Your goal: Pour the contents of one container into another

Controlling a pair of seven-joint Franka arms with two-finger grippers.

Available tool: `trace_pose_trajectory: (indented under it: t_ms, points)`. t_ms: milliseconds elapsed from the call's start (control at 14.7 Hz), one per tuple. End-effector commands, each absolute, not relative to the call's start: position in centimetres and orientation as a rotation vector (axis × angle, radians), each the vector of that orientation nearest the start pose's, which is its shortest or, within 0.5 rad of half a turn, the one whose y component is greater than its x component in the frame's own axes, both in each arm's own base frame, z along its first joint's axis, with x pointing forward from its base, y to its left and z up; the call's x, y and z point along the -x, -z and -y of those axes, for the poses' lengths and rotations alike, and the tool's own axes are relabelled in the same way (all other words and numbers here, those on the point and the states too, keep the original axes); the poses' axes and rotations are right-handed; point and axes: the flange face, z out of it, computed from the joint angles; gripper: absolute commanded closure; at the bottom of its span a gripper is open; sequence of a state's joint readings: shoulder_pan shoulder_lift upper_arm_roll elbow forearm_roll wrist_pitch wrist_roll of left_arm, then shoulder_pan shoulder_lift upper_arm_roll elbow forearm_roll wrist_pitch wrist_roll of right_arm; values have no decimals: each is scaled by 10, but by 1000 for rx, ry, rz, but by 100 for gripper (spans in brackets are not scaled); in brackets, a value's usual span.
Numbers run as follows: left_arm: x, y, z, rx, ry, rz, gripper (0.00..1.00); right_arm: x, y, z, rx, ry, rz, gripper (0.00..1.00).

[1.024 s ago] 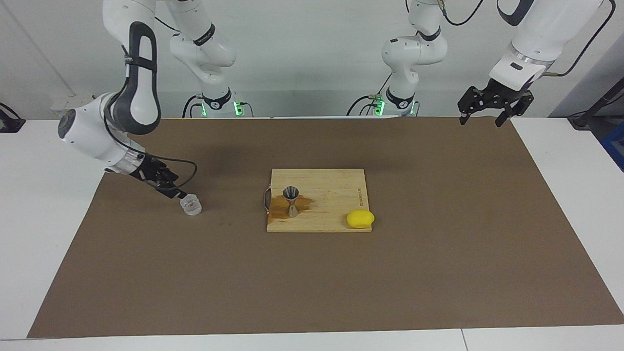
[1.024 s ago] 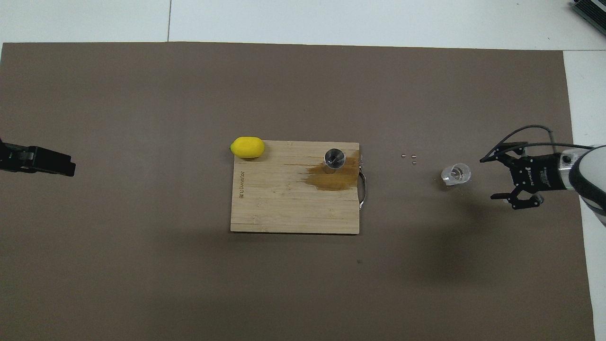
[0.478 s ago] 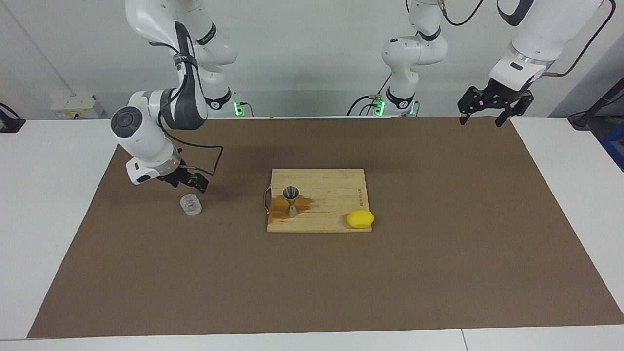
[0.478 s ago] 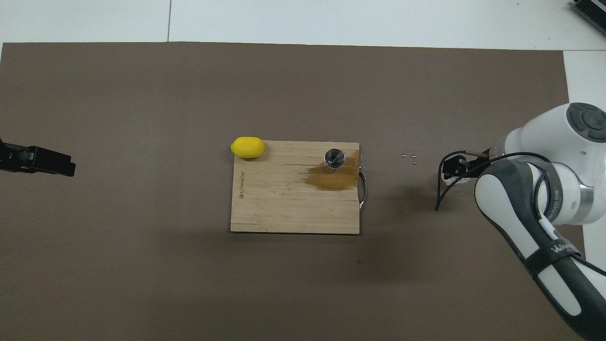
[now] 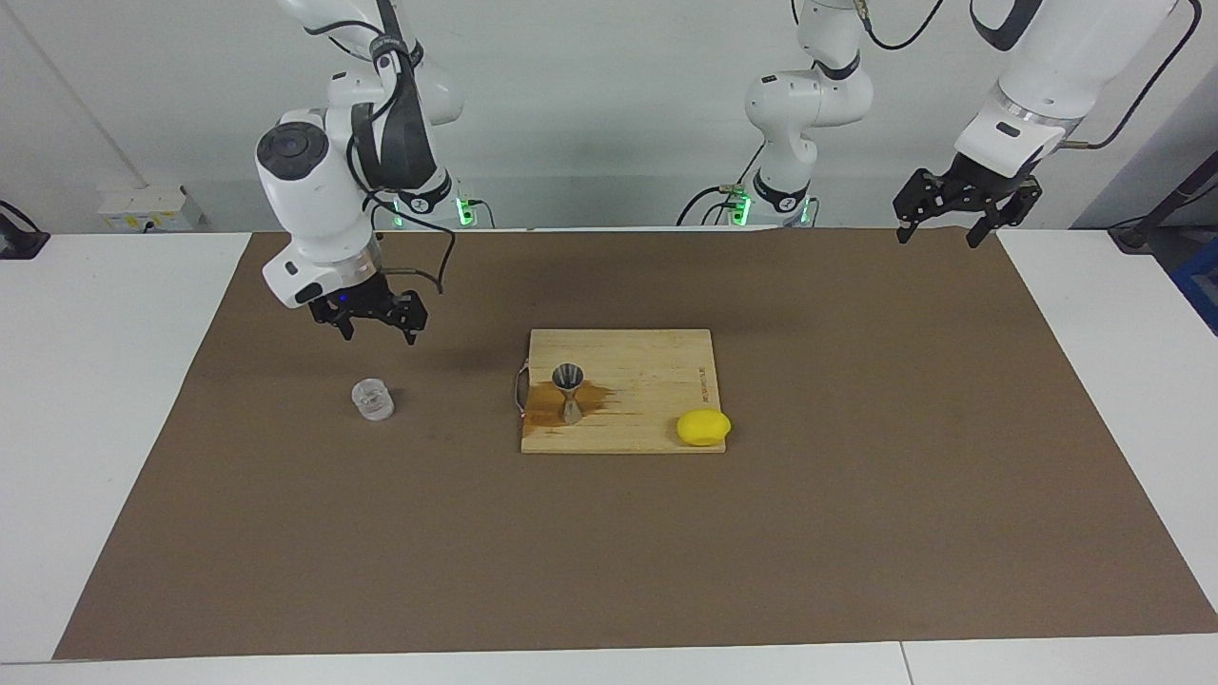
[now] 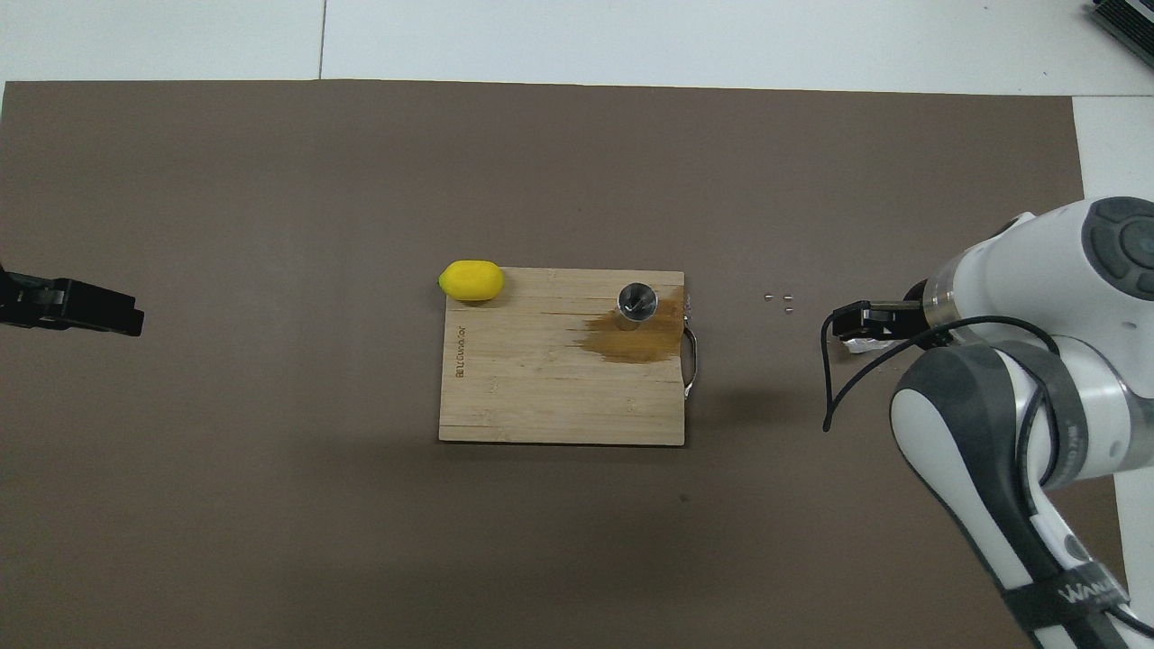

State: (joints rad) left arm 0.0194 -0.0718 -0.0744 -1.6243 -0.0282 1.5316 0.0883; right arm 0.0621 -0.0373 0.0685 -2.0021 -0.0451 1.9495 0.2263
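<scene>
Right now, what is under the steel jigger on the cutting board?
The jigger stands upright on the wooden cutting board, in a brown wet stain that spreads toward the board's handle end. The patch directly beneath its base is covered; whether the jigger holds liquid cannot be told.

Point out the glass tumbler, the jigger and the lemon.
glass tumbler point(image 5: 373, 400), facing view, on its faceted wall.
jigger point(image 5: 569, 377), facing view, on its upper cone.
lemon point(image 6: 471, 280), overhead view, on its middle.

A jigger point(image 5: 569, 391) and lemon point(image 5: 703, 427) sit on a board point(image 5: 647, 371) mid-table; a tumbler point(image 5: 372, 399) stands apart (toward the right arm's end).
</scene>
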Motion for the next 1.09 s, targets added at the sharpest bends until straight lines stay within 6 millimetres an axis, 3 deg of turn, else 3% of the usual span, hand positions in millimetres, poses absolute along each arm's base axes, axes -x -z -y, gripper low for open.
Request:
trace_pose_trajectory:
  t_ms: [0,205,409,1024]
  points:
    - [-524,-635,30,3146,-48,-233,0,-546,-526,-68,3206,30,-90,0]
    - [-524,-635,30,3146,-51,-233,0,-553,-581,-61,3200,81,-121,0]
    - [-524,-635,30,3146,-48,-233,0,-548,-614,-58,3206,42,-138,0]
    - [-524,-635,30,3146,-48,-233,0,-545,-617,-43,3204,-21,1,0]
